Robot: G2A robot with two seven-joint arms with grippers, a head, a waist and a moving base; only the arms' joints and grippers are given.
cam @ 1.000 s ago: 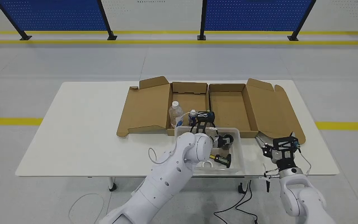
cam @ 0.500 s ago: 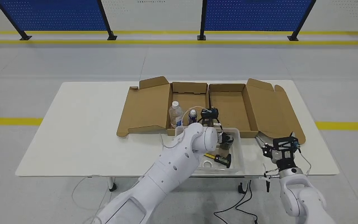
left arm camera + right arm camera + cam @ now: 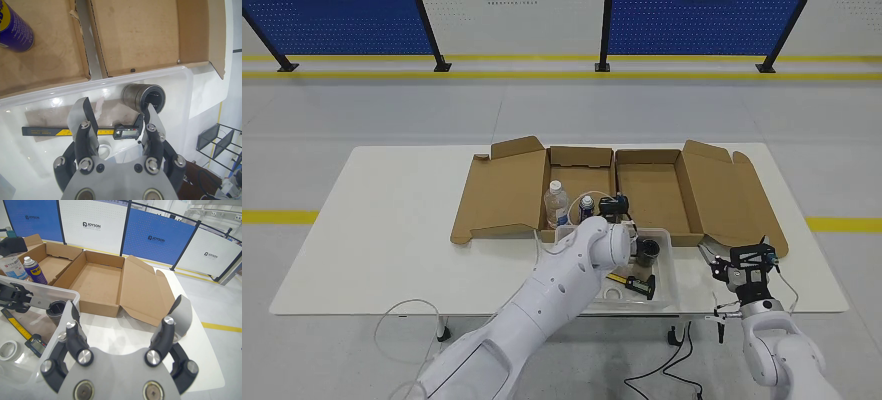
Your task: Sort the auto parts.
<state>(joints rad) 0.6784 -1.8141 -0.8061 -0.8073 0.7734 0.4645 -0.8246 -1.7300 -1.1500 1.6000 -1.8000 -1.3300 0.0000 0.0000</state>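
Left hand (image 3: 117,106), fingers spread, sits inside the clear bin (image 3: 56,90), one finger at the mouth of the metal cylinder (image 3: 134,96) beside a caliper (image 3: 56,131). Right hand (image 3: 126,303) hangs released over the surface (image 3: 117,336).

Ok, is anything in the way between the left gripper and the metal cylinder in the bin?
Nothing visible. The left gripper is open, with one fingertip at the open end of the metal cylinder. The caliper lies beside it in the bin, not between them.
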